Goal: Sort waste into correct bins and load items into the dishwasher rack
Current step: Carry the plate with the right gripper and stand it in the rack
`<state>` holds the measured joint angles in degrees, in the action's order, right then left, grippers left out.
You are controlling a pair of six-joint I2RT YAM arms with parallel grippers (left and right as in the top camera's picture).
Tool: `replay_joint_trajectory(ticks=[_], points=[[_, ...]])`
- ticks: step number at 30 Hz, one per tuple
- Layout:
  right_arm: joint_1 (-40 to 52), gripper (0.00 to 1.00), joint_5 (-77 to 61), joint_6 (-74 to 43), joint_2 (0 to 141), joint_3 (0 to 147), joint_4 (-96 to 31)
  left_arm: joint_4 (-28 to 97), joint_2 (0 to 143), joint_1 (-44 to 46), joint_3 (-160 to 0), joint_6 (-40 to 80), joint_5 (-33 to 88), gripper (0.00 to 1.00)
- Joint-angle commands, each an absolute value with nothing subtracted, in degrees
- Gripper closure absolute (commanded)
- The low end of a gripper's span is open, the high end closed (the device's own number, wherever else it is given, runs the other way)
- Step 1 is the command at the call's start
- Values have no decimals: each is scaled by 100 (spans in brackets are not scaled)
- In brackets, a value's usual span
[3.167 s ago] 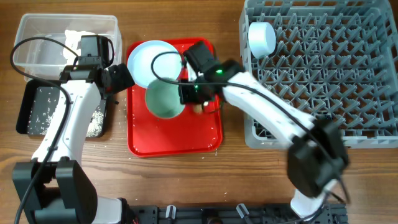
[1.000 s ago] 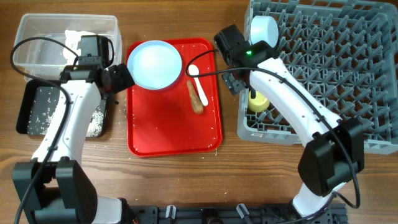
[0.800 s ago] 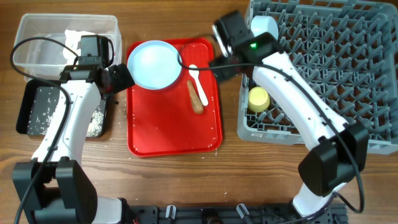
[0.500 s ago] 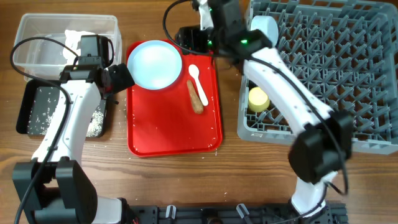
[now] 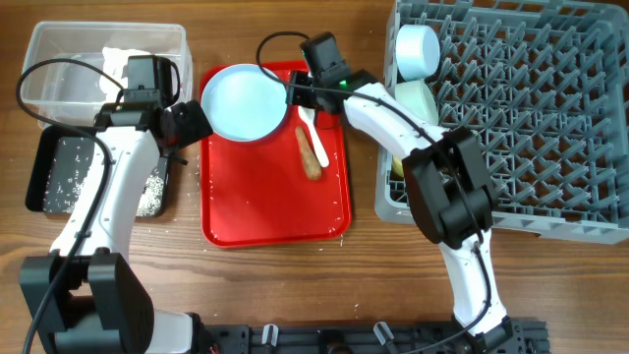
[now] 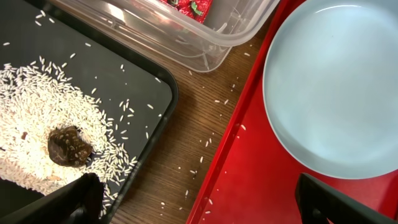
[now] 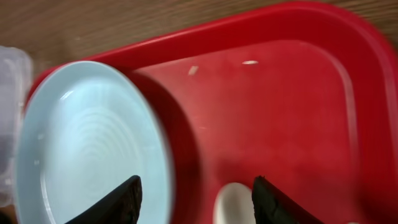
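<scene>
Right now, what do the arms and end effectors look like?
Left arm and right arm: white tubular links, black joints, looping black cables. Green light near the right wrist. Left end effector and right end effector: black fingers.

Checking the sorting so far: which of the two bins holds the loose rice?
The shallow black tray: white rice is heaped in it around a brown lump. The clear tub beside it shows a red wrapper instead.

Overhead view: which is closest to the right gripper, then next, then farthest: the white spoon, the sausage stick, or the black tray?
From the right gripper:
1. White spoon, right beside it.
2. Sausage stick, a little further down the picture.
3. Black tray, far off on the left.
</scene>
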<state>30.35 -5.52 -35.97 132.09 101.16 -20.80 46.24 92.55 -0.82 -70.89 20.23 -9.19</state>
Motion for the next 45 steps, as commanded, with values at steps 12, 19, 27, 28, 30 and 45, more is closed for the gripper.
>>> replay_joint_trajectory(ticks=[12,19,27,28,30,45], points=[[3568,91,196,-4066,13668,10167,-2187,4611,9179,-119,-7126,1992,-993,0],[3594,96,447,-4268,13819,10167,-2176,4611,9177,-119,-7126,1992,-993,0],[3472,96,882,-3260,12759,10427,-2281,4611,9179,-119,-7126,1992,-993,0],[3404,96,1041,-2906,12484,10427,-2324,4611,9179,-119,-7126,1992,-993,0],[3173,96,1422,-2423,11826,10427,-2390,4611,9177,-119,-7126,1992,-993,0],[1041,96,5461,611,9443,9056,-4716,4611,9179,-119,-7126,1992,-993,0]])
